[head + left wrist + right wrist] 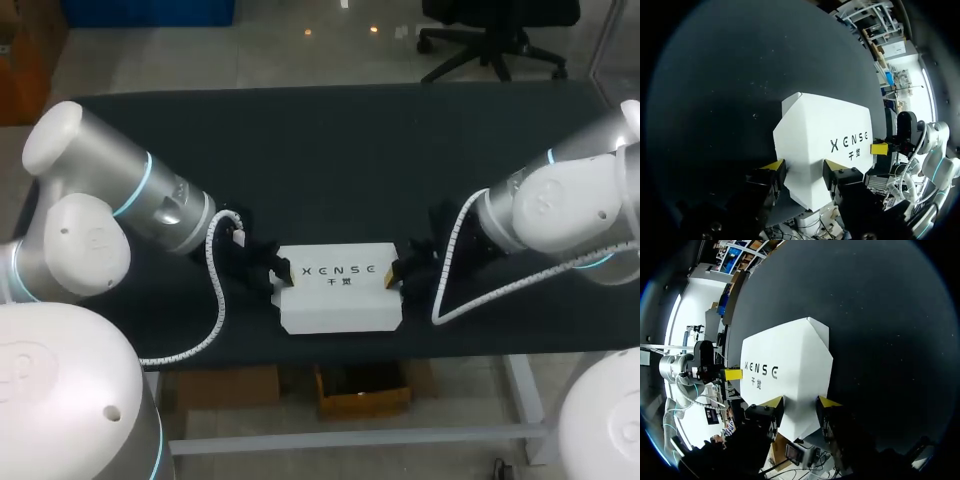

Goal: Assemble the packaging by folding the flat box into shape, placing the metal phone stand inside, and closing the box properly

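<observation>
White and folded into shape, the box [336,298] lies at the near edge of the black table [330,150], about midway between left and right, with its printed face turned up and its top closed. You have one arm at each end of it. Your left arm [150,205] comes in from the left, and the left gripper [803,171] grips the box's left end: the tapered end sits between the yellow fingertips [773,165], which press on it from two sides. Your right arm [560,205] comes in from the right, and the right gripper [799,407] clamps the box's right end in the same way, with white card filling the gap between its tips. From above, one yellow tip shows partway along each short end of the box. Whether the box rests on the table or hangs just above it, you cannot tell.
</observation>
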`<state>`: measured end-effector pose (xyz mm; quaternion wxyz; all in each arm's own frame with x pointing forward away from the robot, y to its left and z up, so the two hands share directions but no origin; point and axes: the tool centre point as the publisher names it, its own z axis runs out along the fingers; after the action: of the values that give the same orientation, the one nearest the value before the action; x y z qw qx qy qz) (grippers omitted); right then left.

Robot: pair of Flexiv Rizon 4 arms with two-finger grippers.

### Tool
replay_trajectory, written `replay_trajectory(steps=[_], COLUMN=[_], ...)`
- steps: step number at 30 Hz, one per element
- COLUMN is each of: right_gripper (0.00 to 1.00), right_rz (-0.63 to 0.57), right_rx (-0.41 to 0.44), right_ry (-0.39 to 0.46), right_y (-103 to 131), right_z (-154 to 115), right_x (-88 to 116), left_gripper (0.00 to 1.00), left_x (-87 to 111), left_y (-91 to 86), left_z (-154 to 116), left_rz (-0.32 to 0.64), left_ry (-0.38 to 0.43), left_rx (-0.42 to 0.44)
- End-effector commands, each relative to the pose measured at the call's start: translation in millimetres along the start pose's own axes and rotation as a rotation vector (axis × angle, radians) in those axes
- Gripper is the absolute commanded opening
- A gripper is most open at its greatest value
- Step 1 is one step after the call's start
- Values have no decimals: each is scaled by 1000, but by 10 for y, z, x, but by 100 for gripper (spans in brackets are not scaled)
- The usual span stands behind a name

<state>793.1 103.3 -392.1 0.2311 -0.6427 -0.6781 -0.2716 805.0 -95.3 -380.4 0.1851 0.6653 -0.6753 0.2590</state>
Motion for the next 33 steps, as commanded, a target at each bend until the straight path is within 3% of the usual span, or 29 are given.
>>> replay_trajectory(steps=[1, 33], right_gripper=[40, 43], right_rz=[-6, -3], right_rx=[8, 32], right_ry=[32, 27], right_y=[-1, 36], right_z=[19, 21], right_x=[12, 45], left_gripper=[49, 48], left_x=[36, 60], left_y=[-30, 3], left_z=[67, 61], left_rz=[0, -8], left_ry=[-5, -7], left_rx=[-4, -8])
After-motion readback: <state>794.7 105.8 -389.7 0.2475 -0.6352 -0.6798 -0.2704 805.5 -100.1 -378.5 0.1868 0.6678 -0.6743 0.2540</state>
